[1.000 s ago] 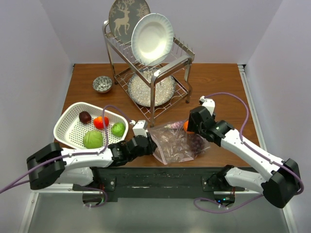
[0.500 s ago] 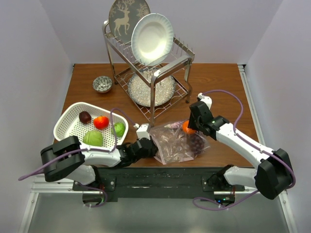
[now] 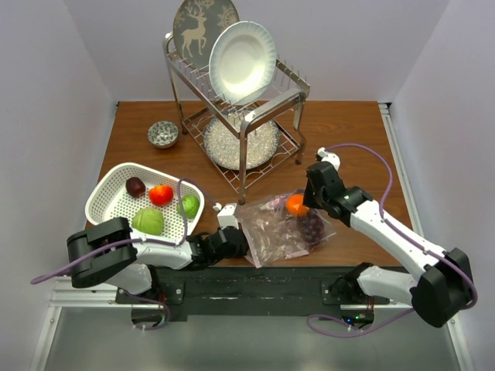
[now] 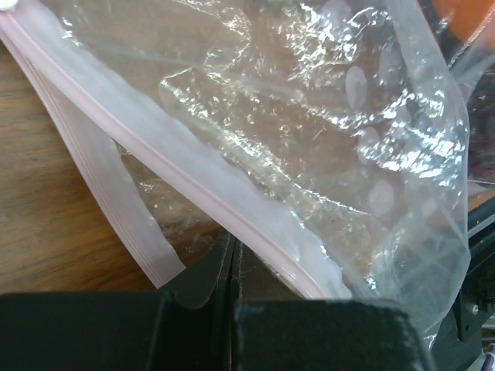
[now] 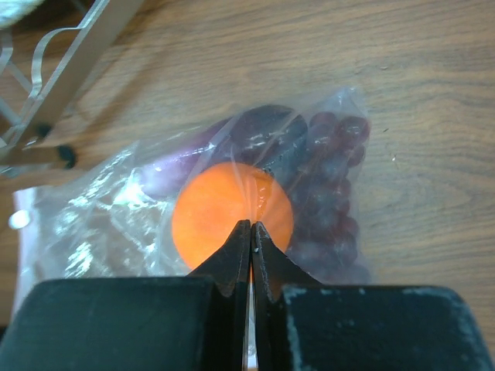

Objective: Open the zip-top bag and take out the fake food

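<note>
The clear zip-top bag (image 3: pixel 272 232) lies on the wooden table near the front edge, with an orange fruit (image 3: pixel 295 204) and purple grapes (image 3: pixel 312 226) inside. My left gripper (image 3: pixel 240 241) is shut at the bag's left edge. In the left wrist view its tips (image 4: pixel 233 246) meet under the pinkish zip strip (image 4: pixel 155 151), and the bag's mouth gapes. My right gripper (image 3: pixel 305 203) is shut, pinching a crease of bag film (image 5: pixel 93 224) right over the orange fruit (image 5: pixel 220 220); the grapes (image 5: pixel 332 201) lie beside it. More fake food sits in the white basket.
The white perforated basket (image 3: pixel 114 210) at the left holds a cabbage-like ball (image 3: pixel 148 222), lime (image 3: pixel 188 205), red fruit (image 3: pixel 161 194) and dark purple piece (image 3: pixel 135 186). A metal dish rack (image 3: pixel 241 116) with plates stands behind the bag. A small patterned bowl (image 3: pixel 163 134) sits far left.
Both grippers closed over the last second. The left gripper lowered to the bag's zip edge; the right gripper settled onto the film over the orange fruit, which now shows more.
</note>
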Robot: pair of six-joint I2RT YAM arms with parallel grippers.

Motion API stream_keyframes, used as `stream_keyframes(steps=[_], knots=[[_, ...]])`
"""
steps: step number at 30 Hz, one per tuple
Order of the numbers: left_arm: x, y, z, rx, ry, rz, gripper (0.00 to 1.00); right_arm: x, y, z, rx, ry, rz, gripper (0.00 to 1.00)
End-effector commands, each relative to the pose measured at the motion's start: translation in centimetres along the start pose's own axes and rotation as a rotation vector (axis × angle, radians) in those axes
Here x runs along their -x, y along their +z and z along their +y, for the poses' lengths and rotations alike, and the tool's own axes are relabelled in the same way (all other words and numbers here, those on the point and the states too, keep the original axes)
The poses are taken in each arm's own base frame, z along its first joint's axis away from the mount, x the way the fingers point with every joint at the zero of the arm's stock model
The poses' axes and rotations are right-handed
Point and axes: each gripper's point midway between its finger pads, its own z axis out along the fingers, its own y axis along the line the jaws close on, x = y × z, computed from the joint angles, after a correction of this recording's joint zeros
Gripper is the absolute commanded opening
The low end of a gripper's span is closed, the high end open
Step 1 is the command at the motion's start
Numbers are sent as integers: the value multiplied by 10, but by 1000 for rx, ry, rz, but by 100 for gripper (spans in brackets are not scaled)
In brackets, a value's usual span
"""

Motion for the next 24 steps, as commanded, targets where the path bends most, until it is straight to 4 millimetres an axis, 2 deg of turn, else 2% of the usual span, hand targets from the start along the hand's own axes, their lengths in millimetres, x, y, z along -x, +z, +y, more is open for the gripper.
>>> stream_keyframes(steps=[1,4,9,13,14,16,18,21,24], knots=[[-1,1,0,3,-23,-23,0,31,-40,17,118,42,-88,0],[-1,1,-2,0,-19,-27,0,28,-45,14,123,35,-82,0],[1,1,-6,-4,-10,-36,0,17,-31,4,59,2,-43,0],[5,0,-8,-8,-6,-51,0,25,-28,-2,-2,-15,-53,2],[8,-2,-9,-13,-6,-61,0,26,-29,-3,-7,-20,-49,5],[13,-4,-12,-24,7,-77,2,33,-33,2,8,-18,-60,24],[19,-7,-19,-51,15,-97,10,32,-42,2,20,-29,-55,39],[29,-9,-32,-101,36,-134,22,37,-61,-5,-10,-39,-99,51],[36,-10,-42,-139,59,-161,33,35,-74,-3,8,-37,-107,50]])
